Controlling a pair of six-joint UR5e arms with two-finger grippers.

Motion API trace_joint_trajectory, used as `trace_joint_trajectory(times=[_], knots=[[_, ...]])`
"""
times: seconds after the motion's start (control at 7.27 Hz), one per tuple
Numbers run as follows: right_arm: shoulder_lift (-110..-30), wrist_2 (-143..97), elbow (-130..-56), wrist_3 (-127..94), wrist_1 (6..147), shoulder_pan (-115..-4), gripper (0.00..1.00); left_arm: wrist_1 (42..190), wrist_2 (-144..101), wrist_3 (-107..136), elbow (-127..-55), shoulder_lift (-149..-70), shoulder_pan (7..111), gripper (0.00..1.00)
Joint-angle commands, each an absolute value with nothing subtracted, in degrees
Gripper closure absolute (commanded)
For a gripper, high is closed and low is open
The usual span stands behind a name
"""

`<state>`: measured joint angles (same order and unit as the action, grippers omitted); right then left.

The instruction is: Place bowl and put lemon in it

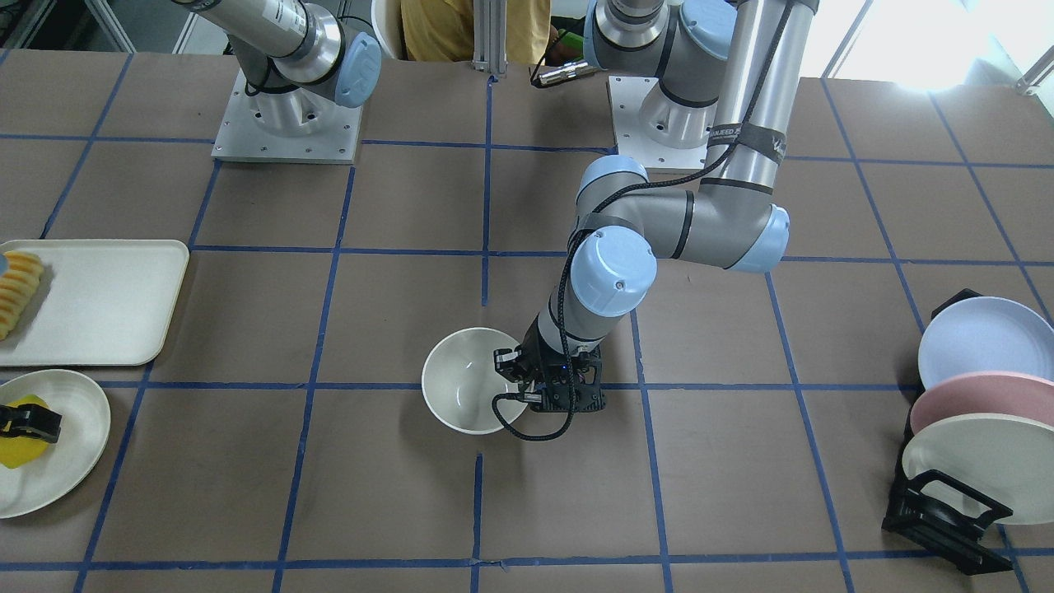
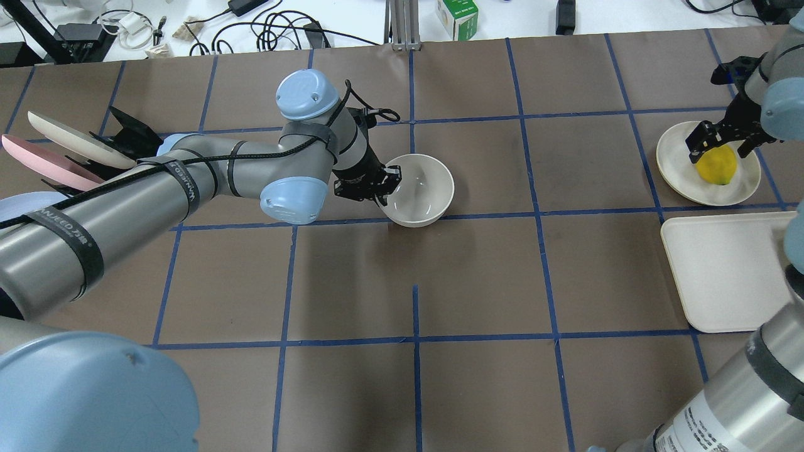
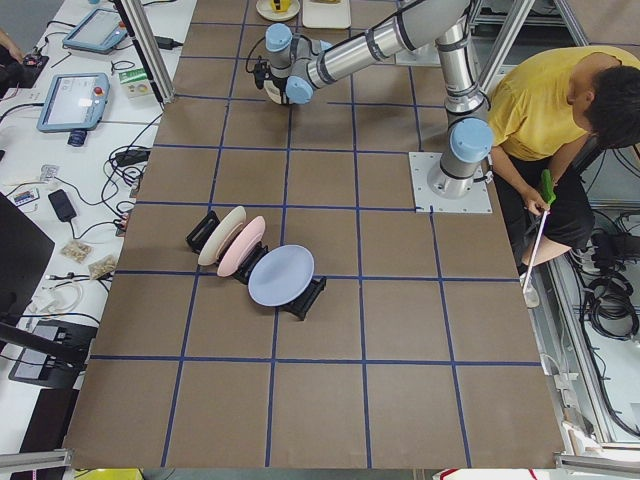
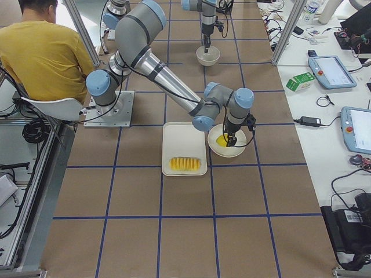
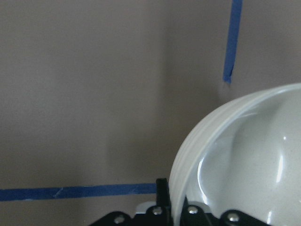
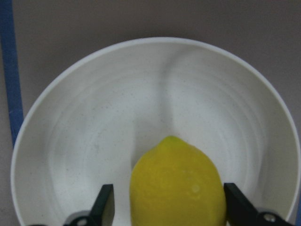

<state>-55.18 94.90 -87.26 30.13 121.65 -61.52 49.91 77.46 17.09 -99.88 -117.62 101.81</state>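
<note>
silver tubes, pale-blue joint caps (image 2: 303,94) — black cable (image 2: 264,152) strapped along left arm (image 2: 207,172); left end effector (image 2: 385,183) black.

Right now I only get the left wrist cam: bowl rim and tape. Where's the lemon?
Observer: The lemon lies on a shallow plate at the robot's right end of the table, far from the bowl.
Operator: Right gripper got it?
Observer: Not yet. The right gripper straddles it with jaws open; the right wrist view shows a gap beside the lemon.
Operator: Bowl empty?
Observer: Yes, nothing inside. The left gripper pinches its rim on the side toward the robot's left.
</note>
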Motion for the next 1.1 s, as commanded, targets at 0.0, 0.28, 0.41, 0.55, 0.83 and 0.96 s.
trace_joint_trajectory(times=[0.0, 0.28, 0.41, 0.55, 0.83, 0.96], knots=[[-55.46, 95.36, -87.10, 29.53, 120.85, -61.52, 1.00, 50.01, 77.87, 17.05, -99.93, -117.77, 101.60, 0.91], [-58.25, 95.10, -87.10, 28.31, 119.46, -61.87, 1.00, 51.23, 78.40, 18.01, -99.85, -117.51, 101.52, 0.20], [-61.66, 94.66, -87.10, 23.25, 114.40, -62.66, 1.00, 53.68, 78.57, 18.02, -98.80, -116.81, 101.43, 0.19], [-65.01, 94.48, -87.10, 18.33, 109.47, -66.06, 1.00, 59.36, 78.92, 18.02, -96.44, -113.94, 101.25, 0.15], [-70.99, 89.94, -87.19, 4.82, 102.59, -74.66, 1.00, 80.48, 88.91, 14.61, -88.37, -106.91, 101.25, 0.08], [-73.45, 87.30, -87.27, 1.44, 101.00, -79.14, 1.00, 87.38, 89.21, 8.41, -86.59, -103.31, 99.16, 0.08]])
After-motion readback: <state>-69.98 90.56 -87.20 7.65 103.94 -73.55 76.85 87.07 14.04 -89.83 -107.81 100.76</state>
